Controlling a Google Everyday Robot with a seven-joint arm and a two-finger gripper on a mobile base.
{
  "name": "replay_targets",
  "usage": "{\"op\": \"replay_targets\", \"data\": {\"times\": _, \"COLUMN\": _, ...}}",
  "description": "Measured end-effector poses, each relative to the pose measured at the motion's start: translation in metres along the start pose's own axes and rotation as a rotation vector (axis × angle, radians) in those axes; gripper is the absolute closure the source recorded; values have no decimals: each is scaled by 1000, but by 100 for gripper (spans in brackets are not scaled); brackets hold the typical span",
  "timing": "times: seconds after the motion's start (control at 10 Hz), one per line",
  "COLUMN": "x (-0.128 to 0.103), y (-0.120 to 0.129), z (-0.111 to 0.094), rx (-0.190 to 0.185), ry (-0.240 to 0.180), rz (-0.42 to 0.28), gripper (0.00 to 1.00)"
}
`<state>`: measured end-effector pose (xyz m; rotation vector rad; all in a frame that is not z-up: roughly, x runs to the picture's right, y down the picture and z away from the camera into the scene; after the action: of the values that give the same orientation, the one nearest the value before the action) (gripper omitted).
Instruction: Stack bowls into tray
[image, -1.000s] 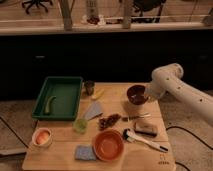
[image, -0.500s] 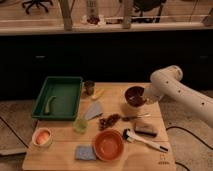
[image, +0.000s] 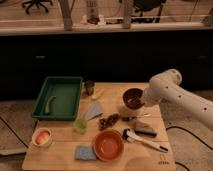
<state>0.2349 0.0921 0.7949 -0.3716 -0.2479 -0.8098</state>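
Here, the wooden table (image: 60, 157) carries a rectangular green plastic tray (image: 67, 97) at its left rear, holding only a pale green, elongated item (image: 50, 103). A round, glossy dark brown bowl (image: 132, 98) is toward the right rear, well apart from the tray. It lies right against the gripper (image: 142, 100) at the end of the smooth white arm; the gripper has hold of it. A wider orange bowl (image: 108, 145) rests empty near the front edge. A small pale bowl (image: 41, 136) at front left contains something orange. Compared with a second ago, the gripper and dark brown bowl have drifted slightly left and down.
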Motion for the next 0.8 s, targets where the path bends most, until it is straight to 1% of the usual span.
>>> {"op": "replay_targets", "data": {"times": 0.6, "x": -15, "y": 1, "z": -8, "rx": 22, "ry": 28, "rz": -56, "gripper": 98}}
{"op": "replay_targets", "data": {"times": 0.8, "x": -24, "y": -1, "z": -11, "rx": 30, "ry": 37, "rz": -87, "gripper": 98}}
